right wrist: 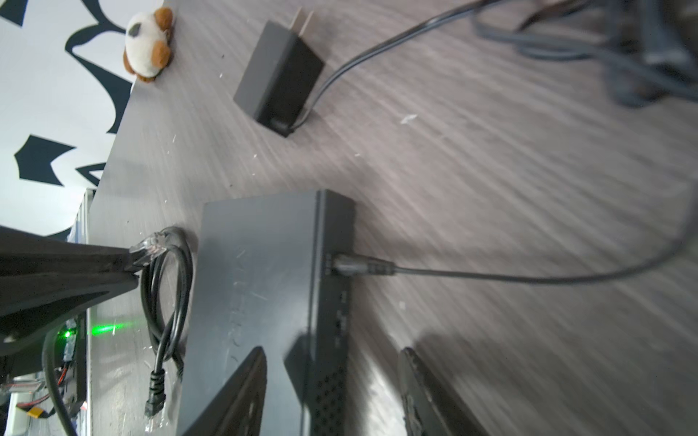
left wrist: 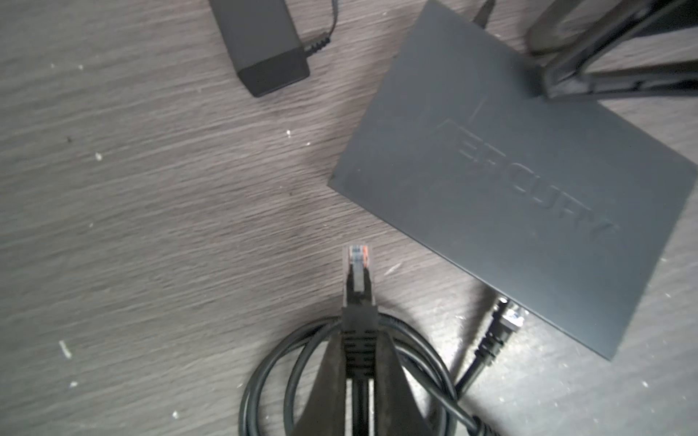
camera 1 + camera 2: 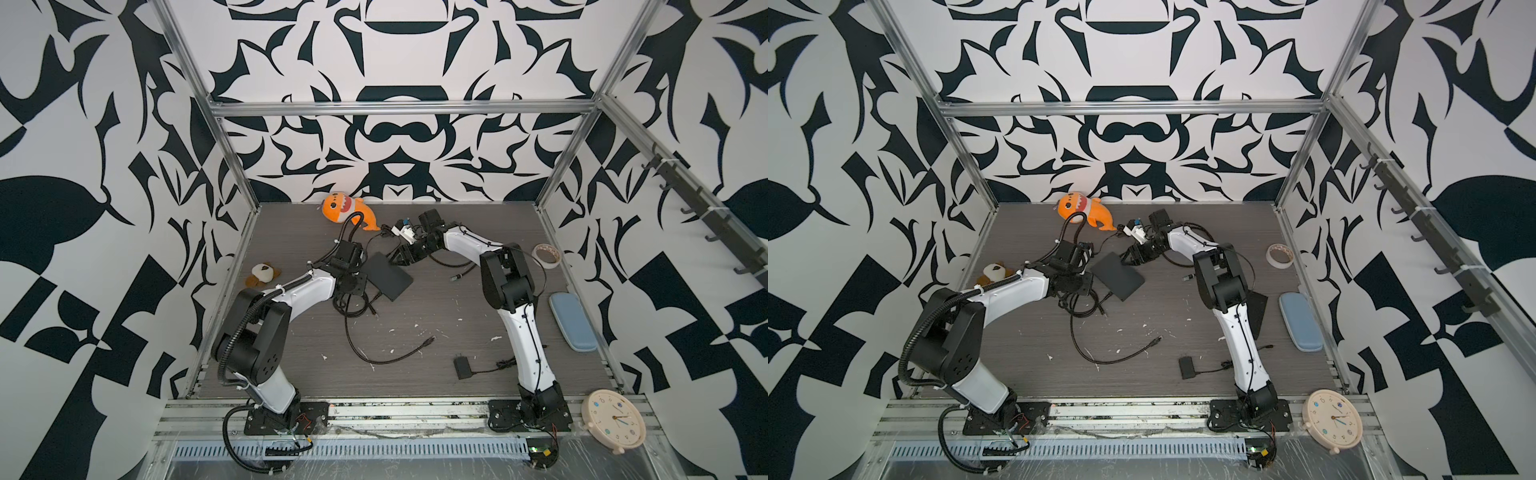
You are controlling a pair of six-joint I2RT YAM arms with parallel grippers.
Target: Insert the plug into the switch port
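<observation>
Black: one switch (image 2: 510,181), one plug (image 2: 357,271) clenched in left jaws, right jaws apparently released astride switch

A: Can you make out the ports on the switch (image 3: 388,276) in both top views?
B: Too small. The left gripper (image 2: 359,332), at about its 9 o'clock, is buried under its own wrist there.
A: And the left wrist view?
B: Port side out of sight, the adapter (image 2: 260,45) cut by the edge, the plug (image 2: 357,271) pins blurred.
A: Right wrist?
B: There only the cable bundle at the top right is a smear.
</observation>
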